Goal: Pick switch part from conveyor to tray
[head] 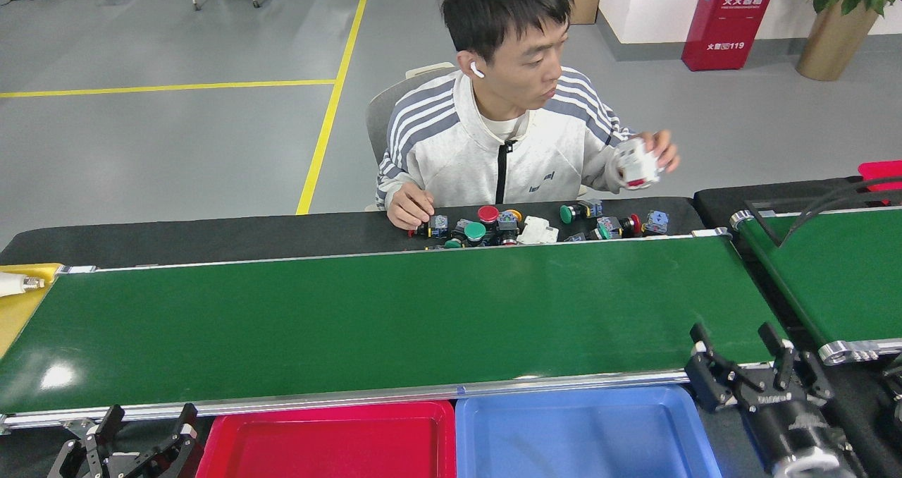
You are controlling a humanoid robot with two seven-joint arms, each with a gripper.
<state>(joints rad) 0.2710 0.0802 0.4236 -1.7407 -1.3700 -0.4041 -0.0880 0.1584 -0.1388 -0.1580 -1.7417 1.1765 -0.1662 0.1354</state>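
Our conveyor [394, 316] runs across the middle of the view, its green belt bare of parts. The switch parts [535, 224] lie in a loose heap on the black table [211, 235] just beyond the belt's far rail, red and green button caps among grey and white bodies. A person [504, 132] sits behind that heap, one hand [411, 206] resting at its edge, the other hand [652, 155] raised and holding a white part [638, 164] with a red patch well above the table. Our right gripper [740, 358] hangs at the near right corner of the belt, over the rail and just beside the blue tray [697, 421], with its two fingers [771, 340] spread apart and nothing between them. Our left gripper [144, 421] sits low at the bottom left, beside the red tray [218, 439]; its fingers look parted too, though it is partly cut off by the edge of the view, so we say this with some doubt. Both trays lie side by side against the near rail and hold nothing. A second green belt [838, 273] shows at the right.
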